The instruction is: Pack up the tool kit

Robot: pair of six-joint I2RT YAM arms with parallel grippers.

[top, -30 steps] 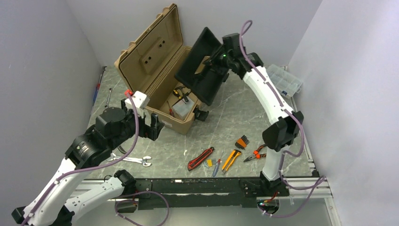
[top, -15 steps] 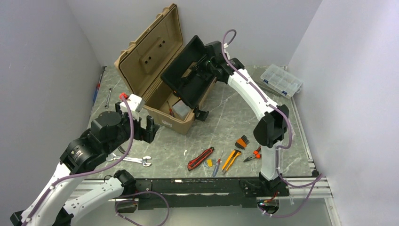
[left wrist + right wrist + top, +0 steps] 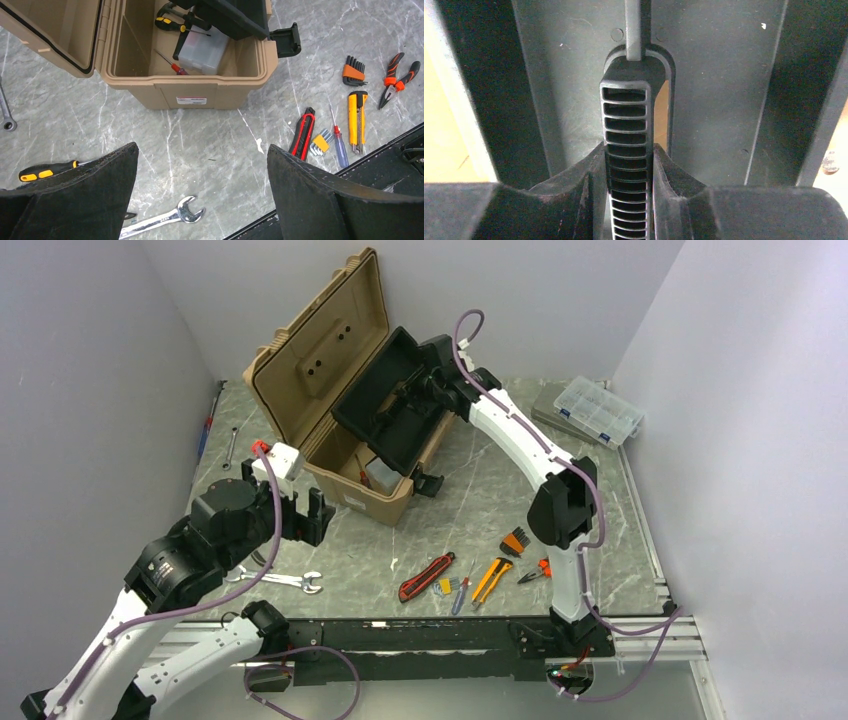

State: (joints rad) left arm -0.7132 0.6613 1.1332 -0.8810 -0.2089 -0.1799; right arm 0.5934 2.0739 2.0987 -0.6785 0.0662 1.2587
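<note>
The black insert tray (image 3: 388, 408) has swung down but is still tilted over the open tan toolbox (image 3: 368, 500). Near, the left hand (image 3: 202, 162) hangs wide open, empty; farther, the right hand (image 3: 629, 172) pinches the tray's handle (image 3: 629, 120), presumably to seat it.

- Clear compartment organiser case (image 3: 598, 410) — lies flat at about 2 o'clock on the table, close to the right wall, lid shut, small parts dimly visible in its cells.
- A duller grey flat thing (image 3: 547, 404) touches the case at its 9 o'clock side; what it is cannot be told.
- Table (image 3: 480, 490) — grey marble-look top with pale veins.
- Black bar (image 3: 420, 635) along the 6 o'clock edge.
- Plain grey walls (image 3: 90, 360) at 9, 12 and 3 o'clock.
</note>
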